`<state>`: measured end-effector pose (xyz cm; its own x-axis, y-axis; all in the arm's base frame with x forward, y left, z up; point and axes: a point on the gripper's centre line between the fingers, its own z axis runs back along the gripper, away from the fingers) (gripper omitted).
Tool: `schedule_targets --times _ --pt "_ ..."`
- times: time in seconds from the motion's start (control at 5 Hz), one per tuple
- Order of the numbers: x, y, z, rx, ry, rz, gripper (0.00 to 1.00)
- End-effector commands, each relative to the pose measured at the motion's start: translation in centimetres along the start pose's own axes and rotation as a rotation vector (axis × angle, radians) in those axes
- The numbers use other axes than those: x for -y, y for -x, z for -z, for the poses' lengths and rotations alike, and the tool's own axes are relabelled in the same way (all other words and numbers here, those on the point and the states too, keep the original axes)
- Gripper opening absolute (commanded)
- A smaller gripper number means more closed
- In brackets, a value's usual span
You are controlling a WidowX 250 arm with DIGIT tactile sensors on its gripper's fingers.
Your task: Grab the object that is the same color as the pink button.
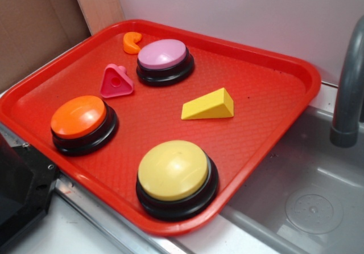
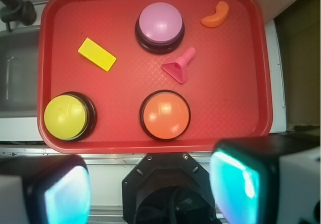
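Currently we have the gripper (image 2: 150, 189) hovering high over the near edge of the red tray (image 2: 261, 58), as the wrist view shows it: its two fingers sit wide apart at the bottom of that view, with nothing between them. It holds nothing.

The pink button (image 2: 160, 25) stands toward the far edge of the tray, roughly midway along it. The object (image 2: 180, 67), a hot-pink triangular block, lies just beside that button, apart from it, on the side toward the tray's right edge and slightly nearer to us. The hole in its face shows in the exterior view (image 1: 116, 81).

Key relation: from the gripper, the object lies ahead and a little to the right, past the orange button (image 2: 165, 115), which sits between the two. In the wrist view the block looks stretched, with a broad base toward the near edge and a narrow stem pointing to the far-right corner; we judge this long axis to run diagonally across the line of the fingers. We cannot tell whether it stands upright or lies tilted.

Other items: yellow button (image 2: 66, 116) at the near-left corner, yellow wedge (image 2: 97, 54) toward the left edge, orange curved piece (image 2: 216, 15) near the far-right corner.

Our judgement: the approach is not yet begun. The next move calls for travel forward over the orange button, then descent with some wrist rotation.
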<state>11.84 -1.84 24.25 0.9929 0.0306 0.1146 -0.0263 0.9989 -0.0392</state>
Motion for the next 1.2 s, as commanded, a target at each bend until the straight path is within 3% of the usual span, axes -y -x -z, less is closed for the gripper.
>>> schedule_targets --times 0.0,0.2,0.4,0.6,1.0 --pt "0.0 0.0 0.0 0.0 0.0 0.0 1.0" --pt "-1.2 -0.8 1.6 0.049 -0.057 0.101 1.0" --pt "-3.0 -2.1 4.7 0.002 -0.023 0.154 1.0" --pt "-5.6 -4.8 8.7 0.017 -0.098 0.231 1.0" --pt "-7.0 -7.7 14.3 -0.037 -0.185 0.235 1.0"
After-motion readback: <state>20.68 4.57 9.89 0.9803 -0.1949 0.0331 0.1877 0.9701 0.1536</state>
